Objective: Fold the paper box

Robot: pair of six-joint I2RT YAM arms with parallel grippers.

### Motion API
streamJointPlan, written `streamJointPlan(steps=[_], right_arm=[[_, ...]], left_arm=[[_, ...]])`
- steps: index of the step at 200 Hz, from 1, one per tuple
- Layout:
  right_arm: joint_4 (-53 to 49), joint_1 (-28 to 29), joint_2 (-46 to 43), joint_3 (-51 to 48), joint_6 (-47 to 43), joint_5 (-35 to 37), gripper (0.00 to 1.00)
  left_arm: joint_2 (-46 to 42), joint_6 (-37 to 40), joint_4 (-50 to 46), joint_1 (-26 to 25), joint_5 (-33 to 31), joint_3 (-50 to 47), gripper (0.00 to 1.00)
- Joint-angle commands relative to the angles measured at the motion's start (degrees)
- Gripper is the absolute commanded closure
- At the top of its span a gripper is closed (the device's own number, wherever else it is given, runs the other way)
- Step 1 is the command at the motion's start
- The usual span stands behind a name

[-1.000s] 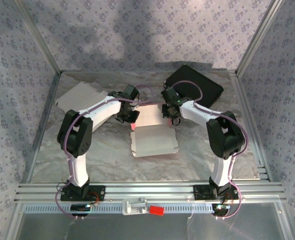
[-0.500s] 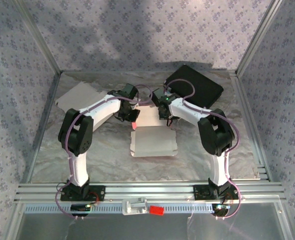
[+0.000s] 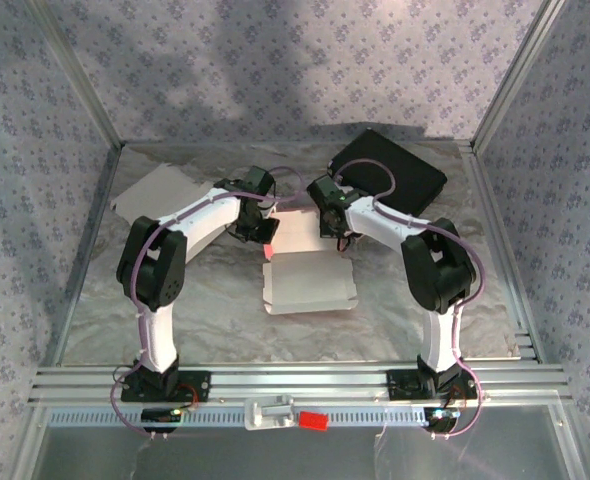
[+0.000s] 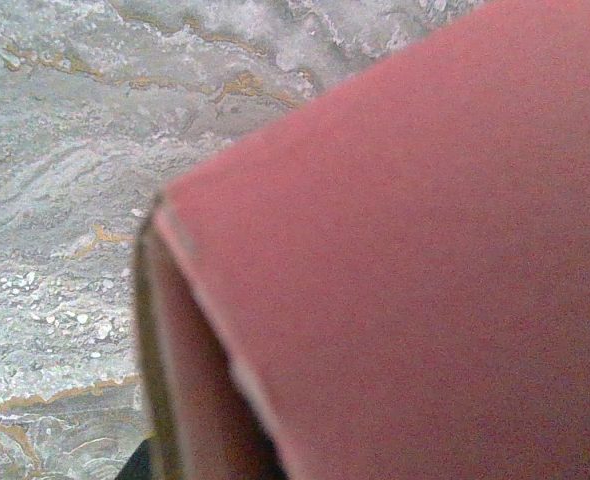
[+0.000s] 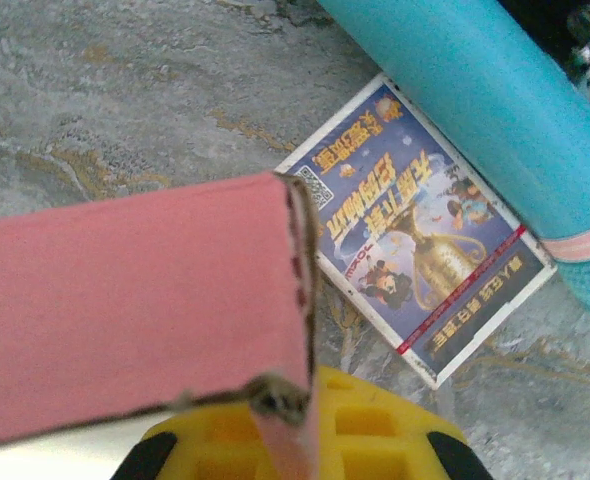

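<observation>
The paper box (image 3: pixel 308 282), white inside and pink outside, lies half-folded in the middle of the table, its rear panel (image 3: pixel 297 232) raised between both grippers. My left gripper (image 3: pixel 259 234) is at the box's rear left edge. In the left wrist view the pink cardboard (image 4: pixel 415 250) sits right against the camera and hides the fingers. My right gripper (image 3: pixel 333 228) is at the rear right corner. There a thin pink flap (image 5: pixel 280 440) is pinched against the yellow finger pad (image 5: pixel 375 430), and the pink wall (image 5: pixel 135 310) stands just above it.
A black case (image 3: pixel 390 175) lies at the back right, and a flat cardboard sheet (image 3: pixel 155 190) at the back left. Just past the box's corner lie a printed card (image 5: pixel 425 240) and a teal tube-shaped thing (image 5: pixel 505 110). Metal rails border the table.
My right gripper has moved left onto the box's rear right corner and shut on the flap. The left arm has barely moved.
</observation>
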Motion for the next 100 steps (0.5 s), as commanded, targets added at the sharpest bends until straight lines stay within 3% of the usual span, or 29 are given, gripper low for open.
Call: streamJointPlan(steps=[1, 100], right_arm=[[-4.4, -0.3, 0.1, 0.3, 2.2, 1.7, 1.0], [-9.4, -0.7, 0.3, 1.0, 6.2, -0.8, 1.0]], left_arm=[[1.6, 0.0, -1.1, 0.9, -1.0, 0.0, 0.94], [1.2, -5.0, 8.6, 1.5, 0.6, -2.9, 0.79]])
